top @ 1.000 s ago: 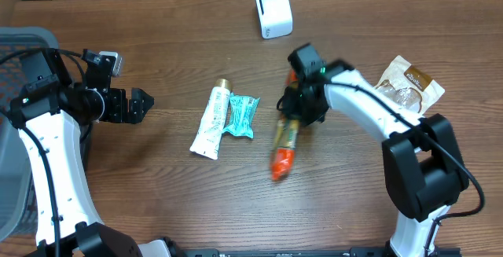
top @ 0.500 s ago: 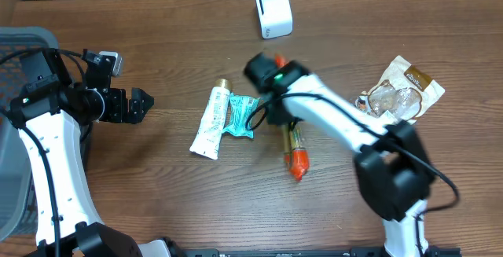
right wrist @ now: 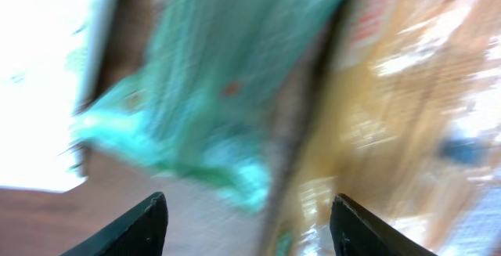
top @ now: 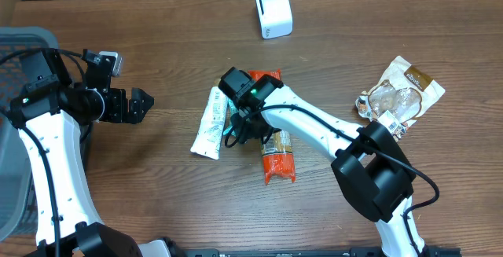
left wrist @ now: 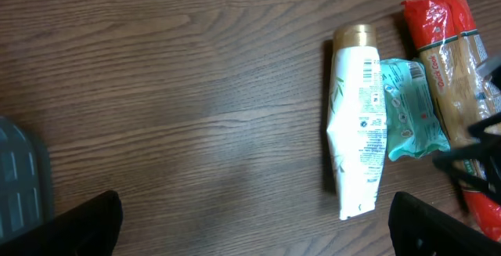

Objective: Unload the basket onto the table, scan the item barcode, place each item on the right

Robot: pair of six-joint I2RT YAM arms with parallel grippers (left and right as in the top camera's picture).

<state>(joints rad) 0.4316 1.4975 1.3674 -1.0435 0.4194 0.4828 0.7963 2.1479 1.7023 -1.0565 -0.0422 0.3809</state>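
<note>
The white barcode scanner stands at the back of the table. A red and orange packet lies flat at the centre, beside a teal packet and a white tube. My right gripper hovers low over the teal packet, open, with nothing between its fingers; this view is blurred. The red packet is just to its right. My left gripper waits wide open to the left of the tube, holding nothing.
A dark mesh basket sits at the left edge. A clear snack bag with a brown label lies at the right. Bare wood lies between my left gripper and the tube.
My right arm swung left from the table's middle. It let go of the red packet, which now lies flat, and its jaws opened over the teal packet. The left arm stayed still.
</note>
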